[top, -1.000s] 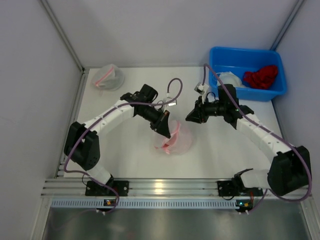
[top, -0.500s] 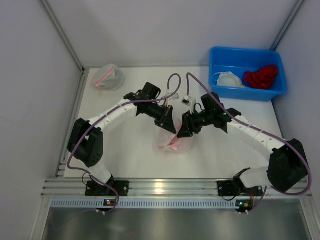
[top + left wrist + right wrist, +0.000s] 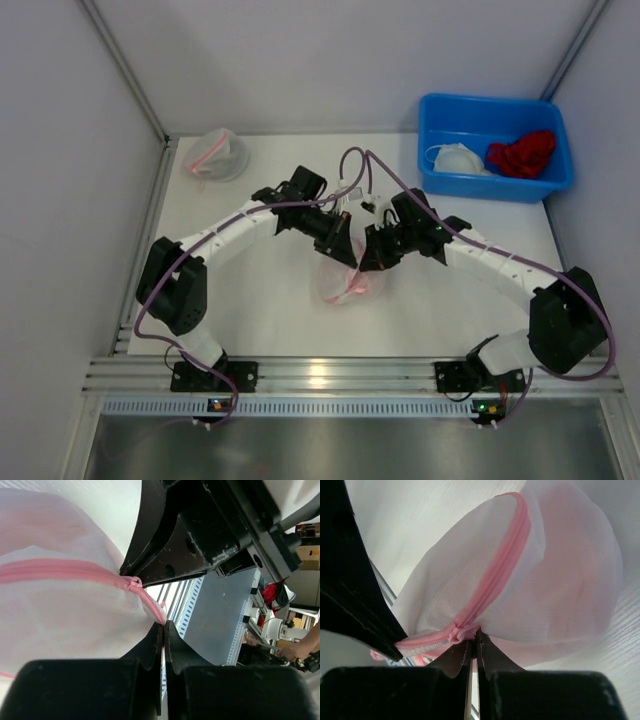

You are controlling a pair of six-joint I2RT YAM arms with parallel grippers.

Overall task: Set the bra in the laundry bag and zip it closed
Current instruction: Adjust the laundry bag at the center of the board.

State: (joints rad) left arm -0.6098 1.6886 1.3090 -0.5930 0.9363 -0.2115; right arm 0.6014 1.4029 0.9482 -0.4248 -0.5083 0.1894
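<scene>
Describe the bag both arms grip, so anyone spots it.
At the middle of the table, the left pincer and right pincer meet. Pinched between them is the laundry bag, white mesh with a pink zipper; the similar pouch far left lies alone.

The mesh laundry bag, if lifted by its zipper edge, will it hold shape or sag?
Probably floppy: the laundry bag is thin see-through mesh that bulges and creases. Likely light for its size, being mostly netting. The pink zipper looks its stiffest line, so it would probably drape from there.

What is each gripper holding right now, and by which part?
Left gripper pinches the laundry bag at its zipper-track end; right gripper pinches the zipper pull.
</scene>
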